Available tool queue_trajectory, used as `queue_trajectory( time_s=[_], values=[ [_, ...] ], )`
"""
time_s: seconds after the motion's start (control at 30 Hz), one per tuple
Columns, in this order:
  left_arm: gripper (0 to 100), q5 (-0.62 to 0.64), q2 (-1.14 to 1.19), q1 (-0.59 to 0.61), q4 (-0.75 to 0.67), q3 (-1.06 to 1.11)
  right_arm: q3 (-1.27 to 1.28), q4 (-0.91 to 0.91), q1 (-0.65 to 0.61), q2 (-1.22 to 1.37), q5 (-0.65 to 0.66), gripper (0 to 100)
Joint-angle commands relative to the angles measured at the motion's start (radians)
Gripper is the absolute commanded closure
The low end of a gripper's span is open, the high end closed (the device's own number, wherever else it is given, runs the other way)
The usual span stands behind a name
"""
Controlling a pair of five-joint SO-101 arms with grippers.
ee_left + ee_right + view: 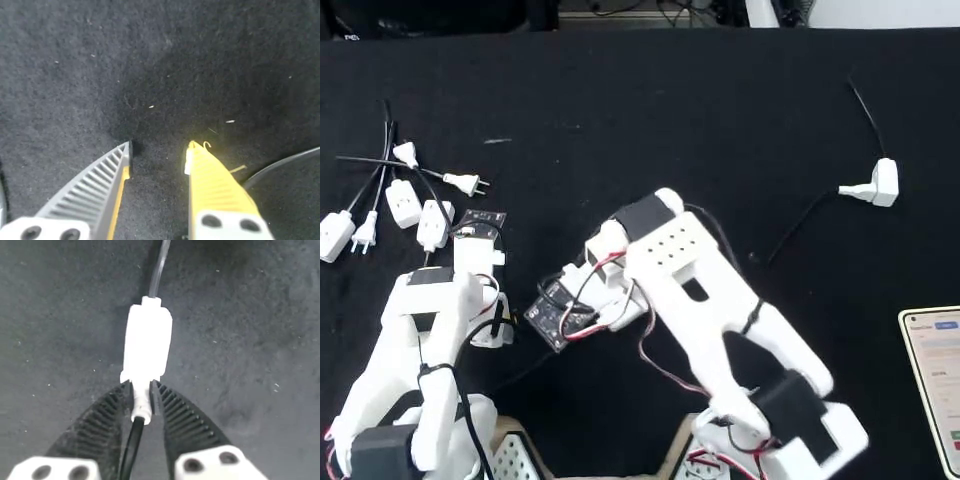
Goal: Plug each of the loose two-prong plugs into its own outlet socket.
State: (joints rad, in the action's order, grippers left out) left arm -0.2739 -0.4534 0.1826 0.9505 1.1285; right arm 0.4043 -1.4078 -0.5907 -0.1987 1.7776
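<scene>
Two tips: your right gripper is clamped on the plug, so push dead straight into the socket; your left gripper has its jaws apart, so brace with it.

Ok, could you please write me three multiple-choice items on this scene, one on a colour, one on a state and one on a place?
1. What colours are the left gripper's fingers?
A) both black
B) both white
C) one grey, one yellow

2. How is the right gripper?
A) shut on the white connector
B) wide open over bare cloth
C) shut on nothing

3. Where does the lone white plug lie on the table?
A) in the left gripper
B) by itself on the right side in the high view
C) under the right gripper

Answers:
1 C: the left wrist view shows a grey finger and a yellow one.
2 A: the right wrist view shows it pinching the connector's narrow end.
3 B: it lies apart from both arms, its black cable trailing off.
</scene>
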Motion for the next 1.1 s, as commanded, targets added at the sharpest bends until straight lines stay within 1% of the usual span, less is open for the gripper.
queue_trajectory(
  time_s=[0.0,0.17,0.37,0.53,0.63,0.73,0.8,0.83,0.9,0.97,1.07],
  values=[
    [82,-0.002,0.005,0.002,-0.031,0.004,-0.004,0.017,0.020,-0.071,-0.002,98.8],
    [82,-0.002,0.005,0.004,-0.031,0.004,0.010,0.023,0.018,-0.071,-0.003,98.8],
    [82,-0.002,0.005,0.004,-0.031,0.004,0.151,0.193,0.009,-0.079,-0.038,98.8],
    [82,-0.002,0.006,0.004,-0.031,0.004,0.116,0.203,0.018,-0.081,-0.052,98.8],
    [82,-0.002,0.006,0.004,-0.031,0.004,0.061,0.203,0.064,-0.081,-0.180,98.8],
    [82,-0.003,0.006,0.004,-0.031,0.004,0.047,0.198,0.127,-0.081,-0.391,98.7],
    [82,-0.003,0.006,0.002,-0.031,0.004,0.050,0.129,0.172,-0.079,-0.502,98.7],
    [82,-0.002,0.008,-0.001,-0.031,0.004,0.050,0.080,0.189,-0.079,-0.529,98.6],
    [82,-0.002,0.008,-0.004,-0.034,0.004,0.050,-0.005,0.212,-0.077,-0.528,98.5],
    [82,-0.002,0.008,-0.004,-0.034,0.004,0.056,-0.063,0.238,-0.071,-0.531,96.0],
    [82,-0.002,0.009,-0.004,-0.034,0.004,0.136,-0.041,0.285,-0.071,-0.542,89.6]
  ],
)
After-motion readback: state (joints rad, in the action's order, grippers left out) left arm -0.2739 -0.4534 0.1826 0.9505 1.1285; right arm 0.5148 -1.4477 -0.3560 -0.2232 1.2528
